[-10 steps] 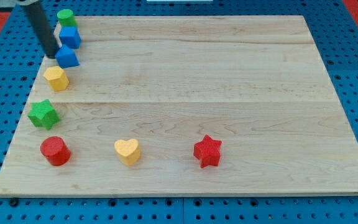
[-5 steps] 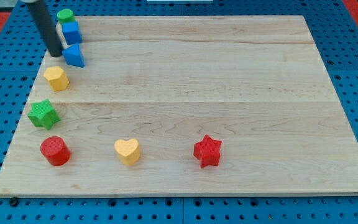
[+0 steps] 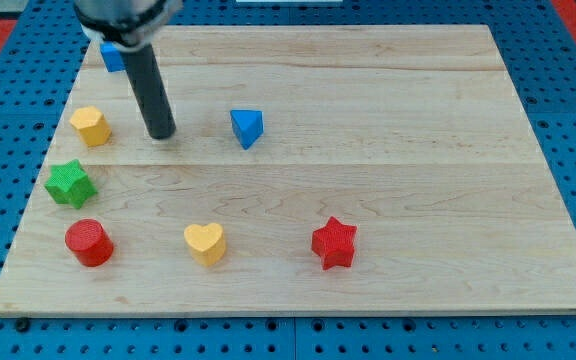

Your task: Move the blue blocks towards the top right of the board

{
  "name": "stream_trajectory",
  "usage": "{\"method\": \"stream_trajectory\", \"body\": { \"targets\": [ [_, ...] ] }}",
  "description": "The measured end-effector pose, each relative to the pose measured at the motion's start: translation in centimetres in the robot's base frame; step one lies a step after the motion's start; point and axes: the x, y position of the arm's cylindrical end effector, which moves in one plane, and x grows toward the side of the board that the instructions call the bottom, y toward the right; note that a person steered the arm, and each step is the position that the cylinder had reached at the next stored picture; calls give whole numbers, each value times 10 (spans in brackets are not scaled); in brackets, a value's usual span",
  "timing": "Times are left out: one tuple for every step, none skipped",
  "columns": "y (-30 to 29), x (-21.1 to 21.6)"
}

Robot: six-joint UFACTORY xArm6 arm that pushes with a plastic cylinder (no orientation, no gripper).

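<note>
A blue triangular block lies on the wooden board, left of centre in the upper half. A second blue block sits at the board's top left corner, partly hidden behind my arm. My tip rests on the board to the left of the blue triangle, about a block's width and more away from it, and to the right of a yellow block.
A green star block and a red round block sit along the left edge. A yellow heart and a red star lie near the bottom. The green round block from before is hidden behind my arm.
The blue triangle has slid right and slightly down, from beside the left edge to left of centre. My tip has moved right and down after it. The arm now covers the top left corner.
</note>
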Motion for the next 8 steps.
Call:
{"method": "stream_trajectory", "body": {
  "targets": [
    [59,-8],
    [108,-52],
    [168,-64],
    [215,-86],
    [245,-103],
    [209,-74],
    [65,-97],
    [-68,-97]
  ]
}}
